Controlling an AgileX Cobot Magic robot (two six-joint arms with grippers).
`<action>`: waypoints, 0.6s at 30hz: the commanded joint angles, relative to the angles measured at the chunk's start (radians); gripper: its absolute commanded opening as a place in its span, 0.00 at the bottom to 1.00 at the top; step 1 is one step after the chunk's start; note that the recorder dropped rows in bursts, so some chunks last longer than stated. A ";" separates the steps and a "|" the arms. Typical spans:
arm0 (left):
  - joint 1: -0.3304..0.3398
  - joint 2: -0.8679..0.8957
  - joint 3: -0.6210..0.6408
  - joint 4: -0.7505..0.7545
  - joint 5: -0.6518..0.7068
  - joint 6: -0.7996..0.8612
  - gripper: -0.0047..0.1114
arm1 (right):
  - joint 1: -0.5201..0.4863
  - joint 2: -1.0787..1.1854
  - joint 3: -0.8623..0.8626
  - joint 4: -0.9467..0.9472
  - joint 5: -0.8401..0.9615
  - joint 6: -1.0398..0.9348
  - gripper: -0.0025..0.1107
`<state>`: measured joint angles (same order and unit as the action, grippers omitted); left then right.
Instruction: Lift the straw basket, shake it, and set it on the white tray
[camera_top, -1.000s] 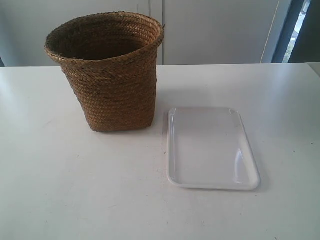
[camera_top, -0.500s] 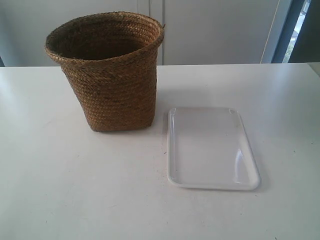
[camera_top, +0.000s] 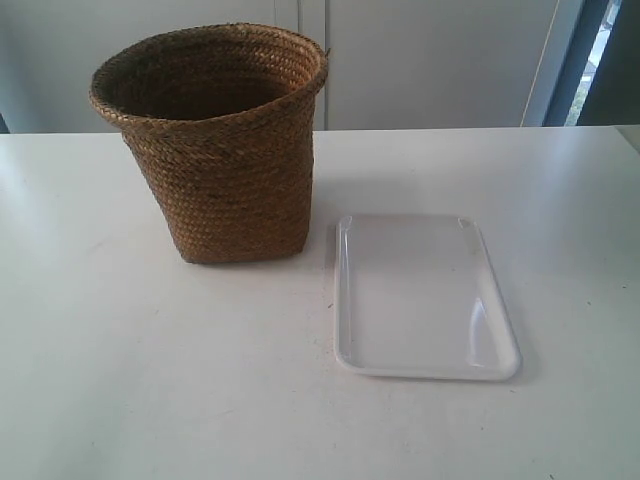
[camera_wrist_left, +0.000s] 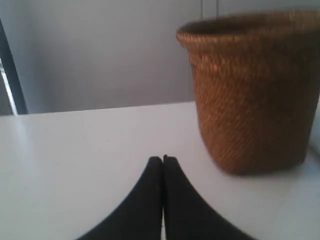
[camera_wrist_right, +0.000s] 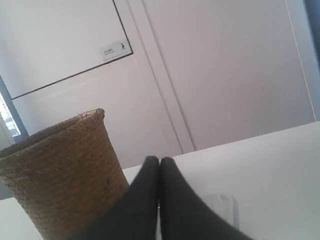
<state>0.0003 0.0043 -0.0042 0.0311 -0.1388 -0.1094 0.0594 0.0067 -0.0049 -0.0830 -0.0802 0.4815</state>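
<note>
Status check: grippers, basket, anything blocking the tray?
Left gripper shut, empty, clear of the straw basket. Right gripper shut, empty. Basket upright on the table beside the white tray, not on it. Tray bare, nothing between.

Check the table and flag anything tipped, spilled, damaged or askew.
Nothing stands out. The straw basket stands upright on the table, its visible weave whole, with no spill around it. The white tray lies flat beside it, apart from it, with nothing on it.
</note>
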 joint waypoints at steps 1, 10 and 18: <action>-0.003 -0.004 0.004 -0.055 -0.144 -0.337 0.04 | -0.001 -0.007 0.005 0.006 -0.043 0.023 0.02; -0.003 0.042 -0.085 -0.734 -0.509 0.485 0.04 | -0.001 -0.004 -0.075 0.077 -0.230 -0.324 0.02; -0.003 0.344 -0.404 -0.980 -0.657 0.684 0.04 | 0.004 0.303 -0.254 0.913 -0.928 -0.664 0.02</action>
<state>0.0003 0.2318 -0.3012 -0.9965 -0.8561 0.5439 0.0594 0.2104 -0.2075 0.6358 -0.7479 -0.2332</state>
